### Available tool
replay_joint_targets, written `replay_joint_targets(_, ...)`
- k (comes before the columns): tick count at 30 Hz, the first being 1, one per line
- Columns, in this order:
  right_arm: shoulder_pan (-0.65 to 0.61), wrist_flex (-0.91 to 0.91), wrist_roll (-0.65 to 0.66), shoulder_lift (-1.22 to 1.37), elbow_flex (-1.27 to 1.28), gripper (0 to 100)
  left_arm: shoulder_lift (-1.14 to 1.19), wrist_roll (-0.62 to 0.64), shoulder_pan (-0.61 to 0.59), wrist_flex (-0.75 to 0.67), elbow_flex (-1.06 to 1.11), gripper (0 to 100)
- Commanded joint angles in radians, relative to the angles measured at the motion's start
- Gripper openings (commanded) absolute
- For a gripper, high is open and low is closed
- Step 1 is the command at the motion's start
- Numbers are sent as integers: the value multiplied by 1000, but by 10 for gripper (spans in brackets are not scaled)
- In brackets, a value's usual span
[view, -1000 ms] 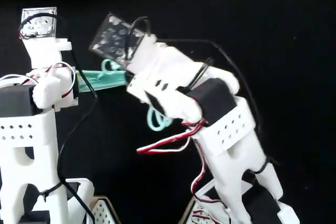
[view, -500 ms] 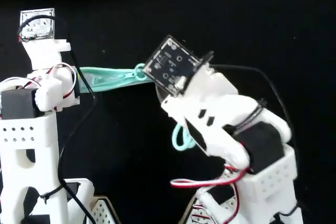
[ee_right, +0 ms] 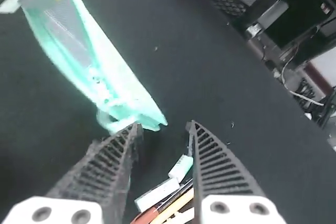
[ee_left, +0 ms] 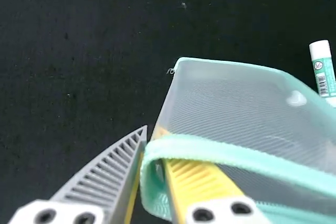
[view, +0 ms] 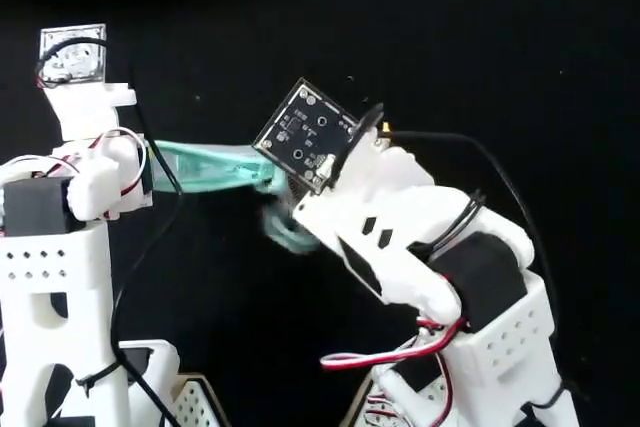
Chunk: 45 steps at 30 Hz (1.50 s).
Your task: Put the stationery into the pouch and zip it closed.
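Note:
My left gripper [ee_left: 151, 136] is shut on the rim of the teal mesh pouch [ee_left: 236, 114], with its yellow finger inside the mesh and the grey one outside. From the left gripper [view: 150, 165] the pouch [view: 215, 169] is held out toward the right arm [view: 400, 237]. My right gripper [ee_right: 160, 128] is open, and the pouch's blurred free end [ee_right: 123, 114] lies at its fingertips, against one finger [ee_right: 113, 156]. On the cloth past that gripper lie a glue stick [ee_right: 181, 167], a white bar [ee_right: 156, 193] and pens [ee_right: 170, 208]. The glue stick [ee_left: 322, 69] lies beyond the pouch.
Black cloth [view: 520, 77] covers the table, with free room at the right and back. Beneath the right arm's wrist is a blurred teal shape [view: 285, 230]; I cannot tell what it is. Equipment and cables [ee_right: 294, 19] stand past the table's far edge.
The right arm swung away to the right from over the pouch, then came back left toward its free end. The pouch's free end has dropped slightly. The left arm lowered slightly.

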Motion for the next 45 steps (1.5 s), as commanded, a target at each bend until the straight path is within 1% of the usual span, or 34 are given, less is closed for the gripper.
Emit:
replay_joint_targets(1, -40, 25, -12, -18, -25, 131, 0, 9, -10, -15, 7, 30)
replay_joint_targets(3, -61, 32, -18, -18, -21, 131, 0, 9, -8, -15, 7, 30)
replay_joint_targets(8, -187, 15, -123, -12, 25, 131, 0, 9, -8, -15, 7, 30)
replay_joint_targets(11, -241, 3, -124, -10, 81, 139, 0, 9, -8, -15, 7, 30)
replay_joint_targets(15, -242, -66, -130, -10, 176, 243, 0, 9, -8, -15, 7, 30)
replay_joint_targets(16, -242, -92, -130, -10, 202, 252, 0, 9, -8, -15, 7, 30)
replay_joint_targets(19, -236, -193, -130, -10, 275, 217, 0, 9, -8, -15, 7, 30)
replay_joint_targets(23, -181, -299, -130, -10, 341, 162, 0, 9, -8, -15, 8, 30)
replay_joint_targets(28, -110, -310, -132, -16, 340, 142, 0, 9, -8, -15, 8, 30)
replay_joint_targets(30, -112, -308, -137, -18, 340, 142, 0, 9, -8, -15, 8, 30)
replay_joint_targets(34, -114, -310, -216, -16, 337, 142, 0, 9, -8, -15, 8, 30)
replay_joint_targets(38, -140, -331, -222, -10, 344, 142, 0, 9, -8, -15, 8, 30)
replay_joint_targets(43, -138, -381, -226, -10, 349, 142, 0, 9, -8, -15, 8, 30)
replay_joint_targets(45, -143, -377, -262, -10, 349, 142, 0, 9, -8, -15, 8, 30)
